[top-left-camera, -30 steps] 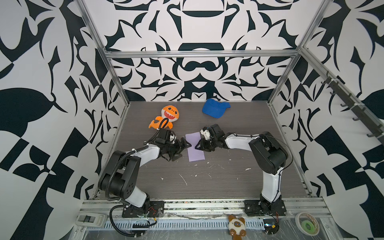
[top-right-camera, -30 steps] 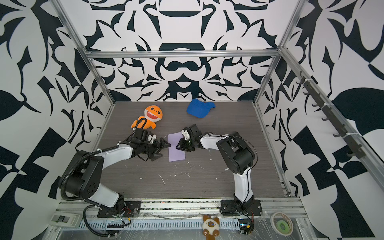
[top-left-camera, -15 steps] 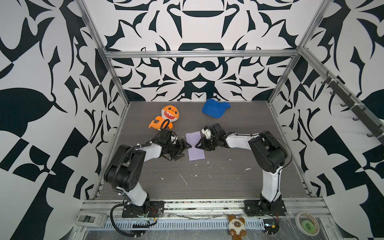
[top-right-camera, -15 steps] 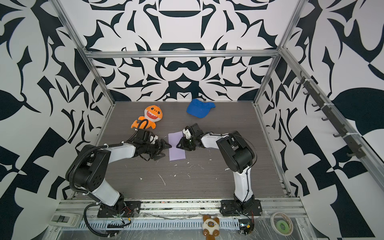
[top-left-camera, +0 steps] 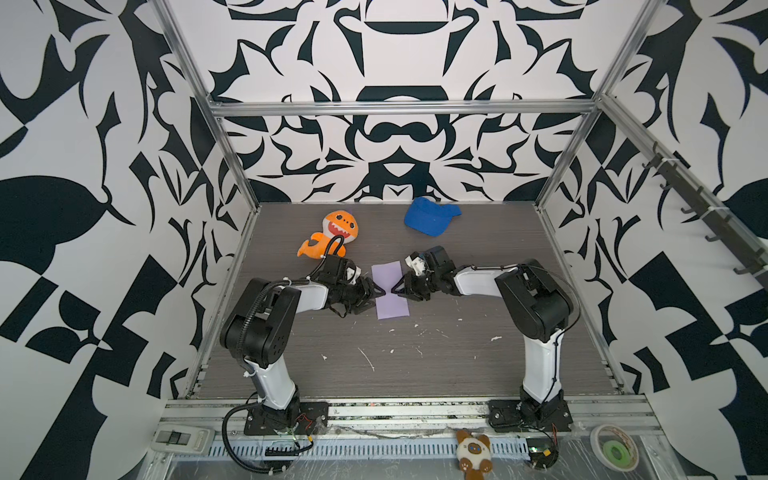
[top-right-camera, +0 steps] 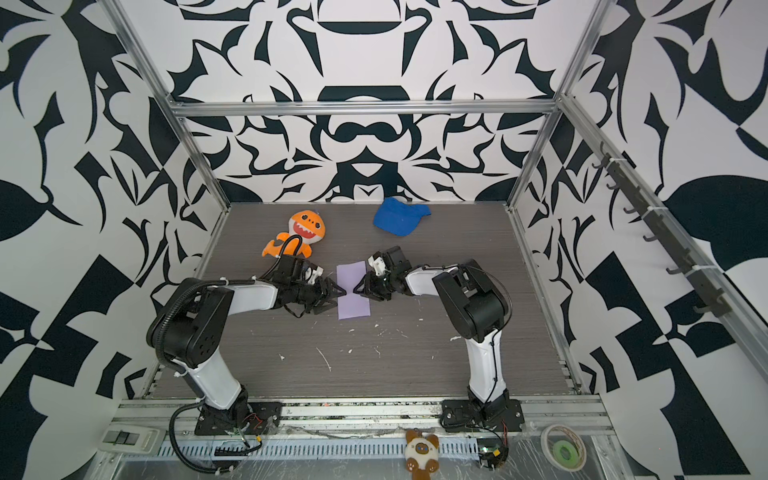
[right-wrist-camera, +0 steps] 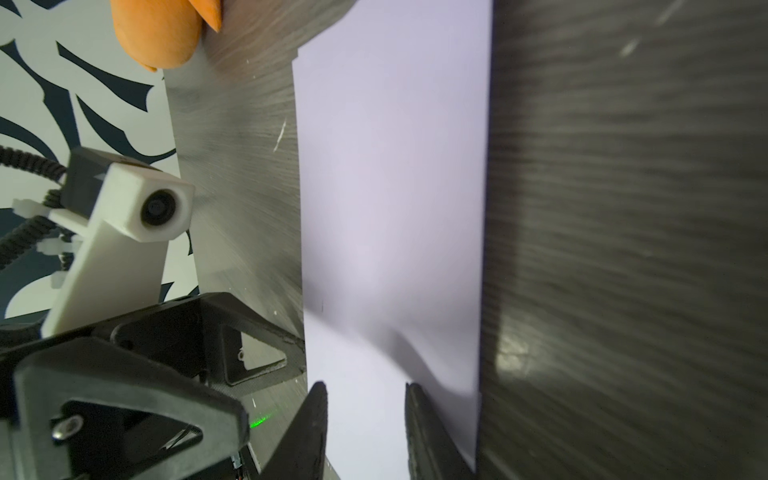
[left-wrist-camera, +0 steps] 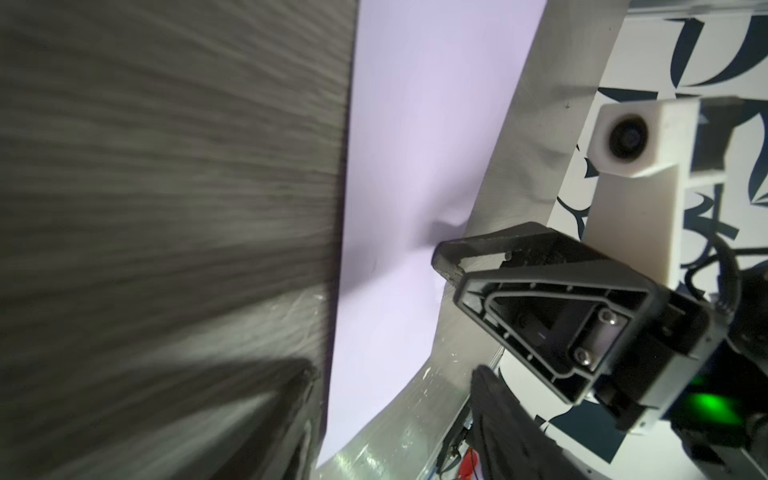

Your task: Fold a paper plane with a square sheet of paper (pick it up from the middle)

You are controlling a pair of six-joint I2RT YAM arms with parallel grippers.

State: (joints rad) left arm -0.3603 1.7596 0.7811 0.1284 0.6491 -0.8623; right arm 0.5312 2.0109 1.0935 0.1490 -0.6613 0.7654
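Low over the middle of the grey wood-grain table (top-left-camera: 457,365) lies the pale-lavender sheet of paper (top-left-camera: 390,291). It is thin and unmarked, and in both top views it shows as a rectangle longer than it is wide, its long sides running away from the front rail. The two arms lean in from either side, so their black tips nearly face each other across its middle. The left gripper (top-left-camera: 371,300) sits at the sheet's left long edge with its jaws spread: one triangular finger points at the paper and meets its border, while the other stands off over bare table. I cannot tell whether it presses on the sheet. The right gripper (top-left-camera: 401,292) reaches over the opposite long edge. In its own wrist view its two dark fingers (right-wrist-camera: 313,419) stand partly apart with lavender paper showing in the gap, so nothing is clamped between them. A soft ridge and shadow run across the sheet toward one of them. From the left wrist view a fingertip (left-wrist-camera: 446,257) of that gripper bears down on the paper, and a small dimple puckers the surface just beside it. Farther back, well apart from the sheet, an orange plush shark with a toothy grin (top-left-camera: 332,235) lies behind the left arm. A blue fabric cap (top-left-camera: 430,216) rests near the back wall. Small white scraps (top-left-camera: 368,359) are scattered on the table nearer the front.
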